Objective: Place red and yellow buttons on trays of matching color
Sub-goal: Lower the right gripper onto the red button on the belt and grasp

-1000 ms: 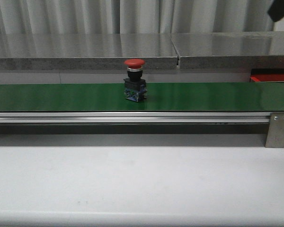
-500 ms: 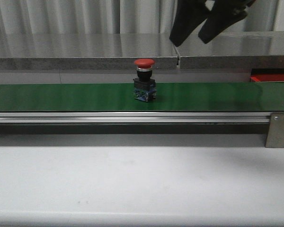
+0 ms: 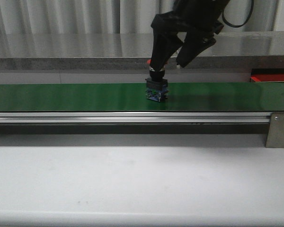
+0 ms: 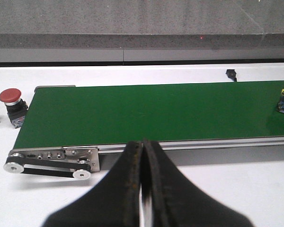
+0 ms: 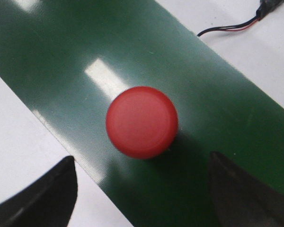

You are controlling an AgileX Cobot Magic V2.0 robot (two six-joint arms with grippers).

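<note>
Half a second on, the red push button (image 3: 156, 89) has ridden further right along the green belt (image 3: 61, 97), and the right gripper (image 3: 172, 63) has dropped from above to hang over its cap, fingers spread wide to either side without touching it. From the right wrist, the red cap (image 5: 142, 122) sits centred between the two open fingertips (image 5: 42, 191). A red tray (image 3: 270, 77) shows at the far right behind the belt; its contents cannot be seen. The left gripper (image 4: 143, 179) has its fingers pressed together, holding nothing. Another red button (image 4: 13, 100) stands off the belt's end.
</note>
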